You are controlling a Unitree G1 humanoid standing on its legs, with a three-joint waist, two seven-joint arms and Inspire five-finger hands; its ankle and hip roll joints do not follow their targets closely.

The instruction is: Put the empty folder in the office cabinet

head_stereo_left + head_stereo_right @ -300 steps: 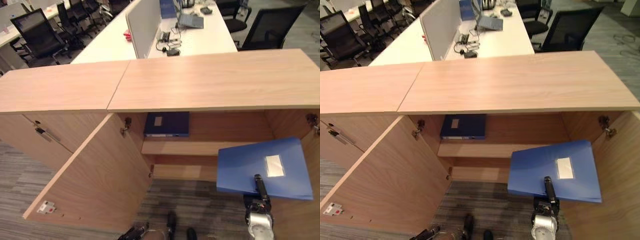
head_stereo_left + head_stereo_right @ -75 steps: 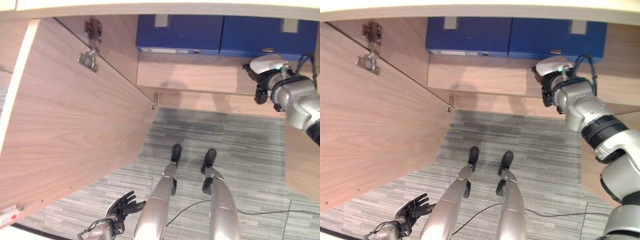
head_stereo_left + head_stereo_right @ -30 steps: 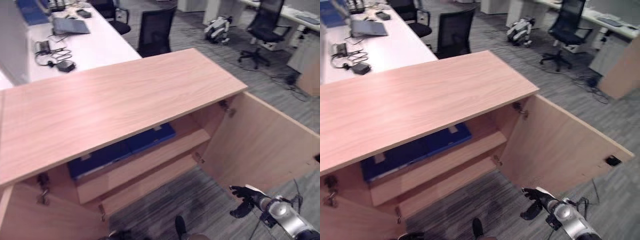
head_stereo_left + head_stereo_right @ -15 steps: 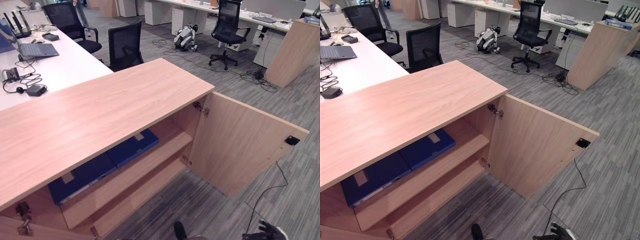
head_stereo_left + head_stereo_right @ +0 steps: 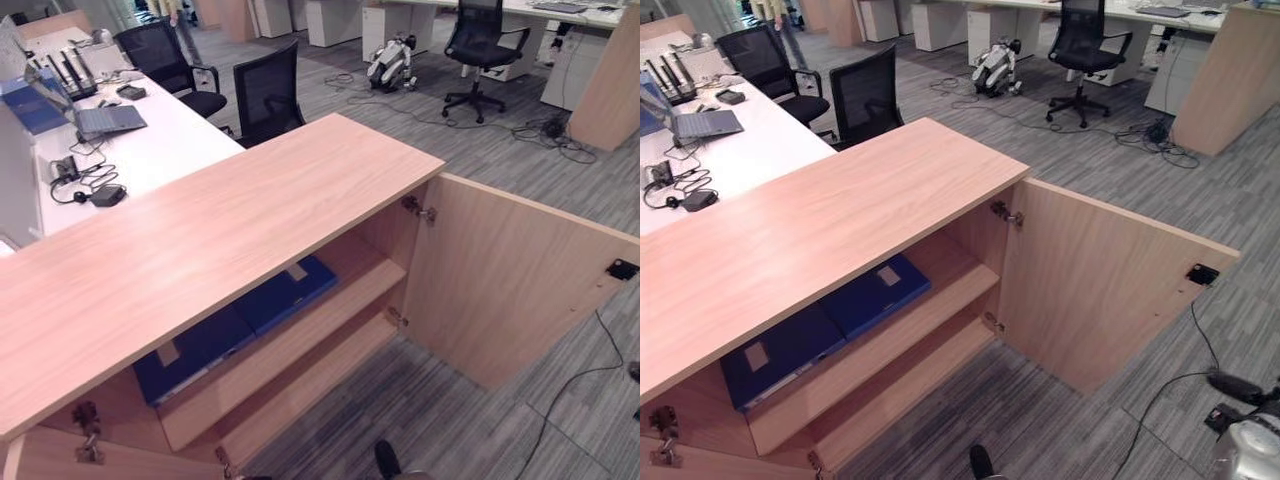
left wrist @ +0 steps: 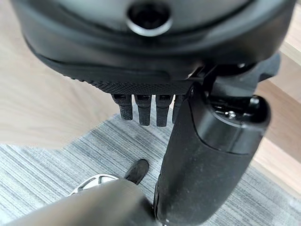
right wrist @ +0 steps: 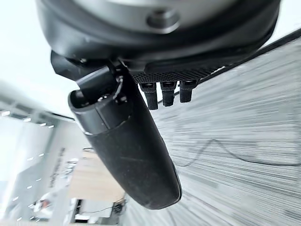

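left hand empty, right hand empty

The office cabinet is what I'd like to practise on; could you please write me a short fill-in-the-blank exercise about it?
1. The two folders in the office cabinet are ____ in colour.
2. They lie on its ____ shelf.
3. The cabinet's right door stands ____.
4. The right hand holds ____.

Missing words: blue; upper; open; nothing

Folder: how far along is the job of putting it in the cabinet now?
Done, it seems: two blue folders lie side by side on the upper shelf of the cabinet; which one was the empty one I cannot tell. In hand: nothing, the left hand and right hand are open and empty. Left: perhaps only closing the door, which stands open.
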